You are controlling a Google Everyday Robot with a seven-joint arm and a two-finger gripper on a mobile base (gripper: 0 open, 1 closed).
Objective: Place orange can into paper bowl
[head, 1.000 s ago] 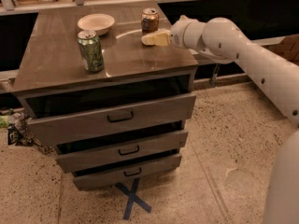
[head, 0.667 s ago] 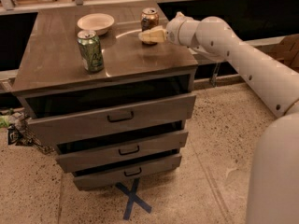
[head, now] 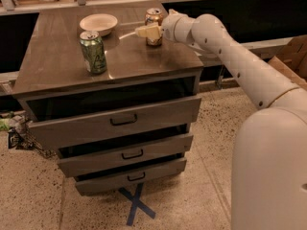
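Claw (head: pixel 147 31) has advanced since a second ago and now overlaps the orange can (head: pixel 154 16), upright near the far right corner of the counter (head: pixel 134 56). You cannot tell whether it grips. Paper bowl (head: pixel 98 23), far edge, sits empty: lift and placement remain.

Hand (head: pixel 142 31) over table's (head: pixel 57 66) far right part, in front of orange can (head: pixel 154 18); hides can's mid band. Contact between hand and can: cannot tell. Can label unreadable. Green can (head: pixel 93 51) print blurred, illegible. Arm (head: pixel 230 51) and robot body (head: pixel 273 166) cut by right and bottom edges. Blue tape cross (head: pixel 137 206): top hidden under lowest drawer (head: pixel 129 176). Cardboard box (head: pixel 293 56) cut by right edge.
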